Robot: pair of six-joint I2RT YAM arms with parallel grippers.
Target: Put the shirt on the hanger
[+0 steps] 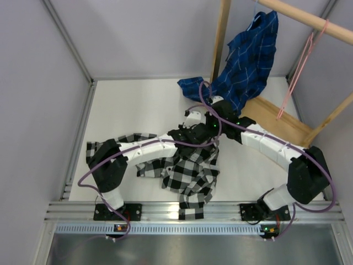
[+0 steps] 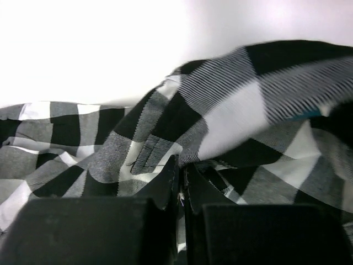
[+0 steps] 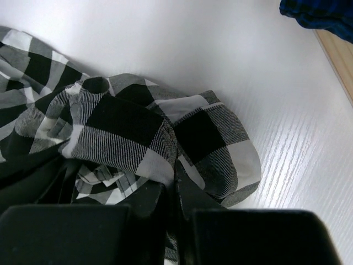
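The black-and-white check shirt [image 1: 190,171] lies crumpled on the white table, partly lifted between the two arms. My left gripper [image 1: 194,134] is shut on a fold of it; in the left wrist view the fabric [image 2: 220,110] bunches right above the closed left gripper [image 2: 182,171]. My right gripper [image 1: 212,128] is shut on another fold of the shirt [image 3: 138,132], the cloth pinched at the right gripper [image 3: 175,179]. The two grippers are close together. The pink wire hanger [image 1: 300,69] hangs on the wooden rod at the far right, away from both grippers.
A blue plaid shirt [image 1: 248,55] hangs from the wooden rod [image 1: 309,19] of a wooden rack [image 1: 276,118] at the back right. A metal frame rail [image 1: 77,132] runs along the left. Cables loop over both arms.
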